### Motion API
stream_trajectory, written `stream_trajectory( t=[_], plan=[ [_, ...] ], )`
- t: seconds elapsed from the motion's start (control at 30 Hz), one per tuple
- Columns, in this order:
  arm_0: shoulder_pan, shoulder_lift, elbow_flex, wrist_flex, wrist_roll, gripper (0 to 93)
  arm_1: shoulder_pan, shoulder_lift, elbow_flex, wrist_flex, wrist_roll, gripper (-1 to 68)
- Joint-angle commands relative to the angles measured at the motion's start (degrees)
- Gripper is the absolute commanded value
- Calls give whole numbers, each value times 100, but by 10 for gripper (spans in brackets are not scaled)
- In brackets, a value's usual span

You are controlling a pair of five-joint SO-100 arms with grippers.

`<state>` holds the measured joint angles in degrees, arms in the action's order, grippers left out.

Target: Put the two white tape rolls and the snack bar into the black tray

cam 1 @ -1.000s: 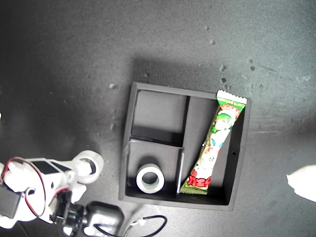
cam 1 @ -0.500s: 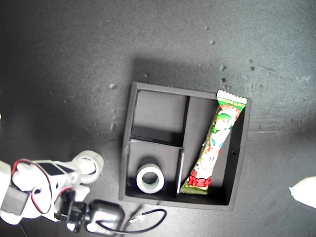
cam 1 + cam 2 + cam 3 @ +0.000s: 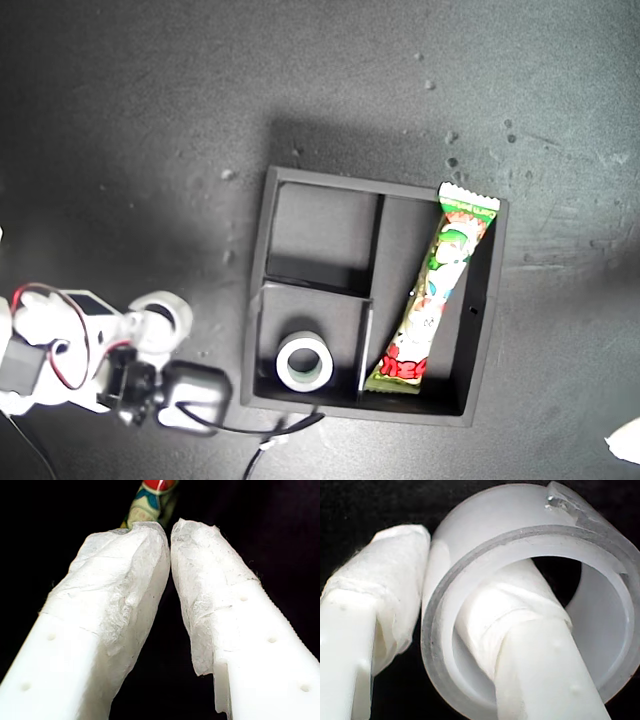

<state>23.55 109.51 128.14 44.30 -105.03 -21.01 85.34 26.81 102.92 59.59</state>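
Our second claw [image 3: 445, 630] pinches one white tape roll [image 3: 530, 595] through its wall, one finger inside the hole, just outside the black tray [image 3: 255, 300]. We should lift it clear of the wall and drop it in the empty small compartment. The other tape roll [image 3: 305, 363] and snack bar [image 3: 432, 300] already lie inside. Our first claw [image 3: 171, 555] is pressed nearly together, holding nothing.

My first tool [image 3: 170, 535] fills the frame: two white fingers [image 3: 115, 610] wrapped in white tape, tips almost touching, nothing between them. Beyond the tips, against black, shows one end of the snack bar [image 3: 148, 502].
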Motion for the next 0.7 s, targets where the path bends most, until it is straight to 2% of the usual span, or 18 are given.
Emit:
stream_trajectory(
  t=[0.0, 0.13, 0.3, 0.47, 0.57, 0.67],
  plan=[
    [-554, 958, -958, 606, 1406, 0, 123, 554, 141, 26, -97, -3],
    [-1072, 1090, -2048, 782, 2883, 0, 554, 1424, 1195, 18, 527, -4],
    [-1389, 325, -3243, 1134, 3612, 0, 1230, 2909, 3041, -123, 1204, -5],
    [-1468, -905, -4166, 1204, 4148, 0, 1503, 5317, 6601, -1740, 1731, -5],
    [-1644, -1907, -4869, 1274, 4456, 0, 1274, 5994, 7937, -2496, 1916, -5],
    [-1863, -3076, -5889, 1784, 4579, 0, 958, 6038, 8692, -3094, 1995, -5]
  ],
)
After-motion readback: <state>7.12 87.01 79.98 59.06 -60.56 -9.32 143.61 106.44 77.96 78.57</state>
